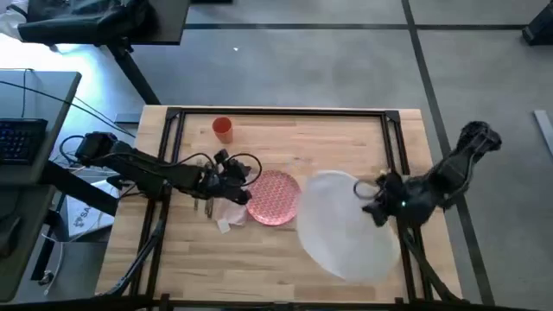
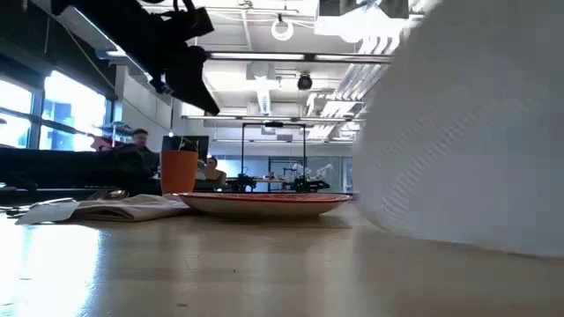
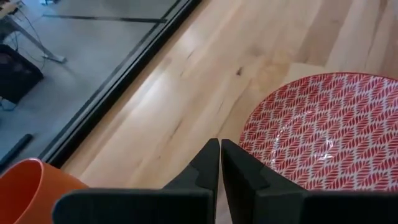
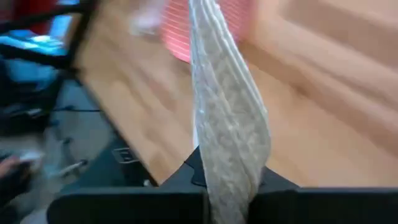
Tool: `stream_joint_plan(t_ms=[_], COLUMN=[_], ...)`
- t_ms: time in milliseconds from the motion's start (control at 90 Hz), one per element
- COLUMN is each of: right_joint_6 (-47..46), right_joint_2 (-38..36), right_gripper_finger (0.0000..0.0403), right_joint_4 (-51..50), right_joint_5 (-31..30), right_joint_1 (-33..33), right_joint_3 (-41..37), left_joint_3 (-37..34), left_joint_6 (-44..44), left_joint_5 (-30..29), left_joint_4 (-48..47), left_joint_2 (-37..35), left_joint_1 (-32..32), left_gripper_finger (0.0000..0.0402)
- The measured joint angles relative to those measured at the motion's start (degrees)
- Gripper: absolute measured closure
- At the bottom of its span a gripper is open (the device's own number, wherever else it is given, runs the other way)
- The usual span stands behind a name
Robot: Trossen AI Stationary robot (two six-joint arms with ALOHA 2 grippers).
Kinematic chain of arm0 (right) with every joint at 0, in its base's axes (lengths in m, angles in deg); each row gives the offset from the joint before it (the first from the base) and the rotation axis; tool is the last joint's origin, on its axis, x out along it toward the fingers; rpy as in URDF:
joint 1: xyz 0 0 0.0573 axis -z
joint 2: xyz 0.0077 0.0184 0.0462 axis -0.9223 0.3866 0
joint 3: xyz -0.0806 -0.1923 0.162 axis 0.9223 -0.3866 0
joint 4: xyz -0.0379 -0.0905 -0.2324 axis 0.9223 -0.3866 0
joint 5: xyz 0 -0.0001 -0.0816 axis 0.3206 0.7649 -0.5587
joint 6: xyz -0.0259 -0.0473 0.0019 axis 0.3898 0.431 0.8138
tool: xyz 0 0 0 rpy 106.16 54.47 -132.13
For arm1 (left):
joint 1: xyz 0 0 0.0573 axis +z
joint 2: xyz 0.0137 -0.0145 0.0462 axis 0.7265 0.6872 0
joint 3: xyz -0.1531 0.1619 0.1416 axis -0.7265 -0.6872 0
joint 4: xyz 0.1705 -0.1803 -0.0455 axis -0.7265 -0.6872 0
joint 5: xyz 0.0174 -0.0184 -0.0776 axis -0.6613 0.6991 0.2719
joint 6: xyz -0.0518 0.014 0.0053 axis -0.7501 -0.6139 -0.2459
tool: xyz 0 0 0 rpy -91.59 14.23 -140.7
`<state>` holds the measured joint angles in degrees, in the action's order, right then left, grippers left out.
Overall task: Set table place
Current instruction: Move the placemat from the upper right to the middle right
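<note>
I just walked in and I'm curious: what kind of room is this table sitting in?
Probably an open-plan lab or office: a grey desk with a keyboard beside the table, people seated at workstations, and exposed ceiling ducts and lights.

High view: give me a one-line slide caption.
Right gripper shut on the large white round placemat, beside the red-patterned plate; left gripper shut, empty.

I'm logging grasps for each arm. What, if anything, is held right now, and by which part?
The right pincer grips the large white placemat by its edge. The left pincer is shut on nothing, beside the red-patterned plate.
</note>
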<state>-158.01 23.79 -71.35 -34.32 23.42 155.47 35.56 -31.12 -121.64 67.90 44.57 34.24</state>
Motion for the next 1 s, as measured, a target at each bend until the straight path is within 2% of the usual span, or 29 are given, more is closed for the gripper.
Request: stream_joint_plan(t_ms=[100, 244, 456, 567, 700, 1000], right_joint_6=[-6.52, -9.31, -5.19, -0.92, 5.95, 22.44], right_joint_2=[3.82, 8.59, 9.25, 6.98, 3.56, 1.54], right_gripper_finger=[0.0403, 0.0403, 0.0403, 0.0403, 0.0403, 0.0403], right_joint_4=[-2.08, -5.49, -8.62, -7.45, -0.25, 23.30], right_joint_5=[4.78, 9.38, 10.32, 14.91, 21.91, 28.17], right_joint_1=[-1.83, -1.77, 3.18, 8.46, 16.53, 33.99], right_joint_3=[0.00, 0.00, -0.15, -4.08, -13.03, -30.06], left_joint_3=[0.00, 0.00, 0.00, 0.00, 0.00, 0.00], left_joint_6=[0.01, 0.04, 2.15, 2.18, 2.13, 2.11], left_joint_5=[-0.23, -0.63, -0.70, -0.92, -2.93, -4.37], left_joint_4=[-0.01, 0.00, 0.00, -0.04, -0.10, -0.16], left_joint_2=[0.00, 0.00, 0.00, 0.00, 0.02, 0.02], left_joint_1=[-0.39, -0.53, -1.36, -2.01, -3.04, -4.27], left_gripper_finger=[0.0402, 0.0402, 0.0402, 0.0402, 0.0402, 0.0402])
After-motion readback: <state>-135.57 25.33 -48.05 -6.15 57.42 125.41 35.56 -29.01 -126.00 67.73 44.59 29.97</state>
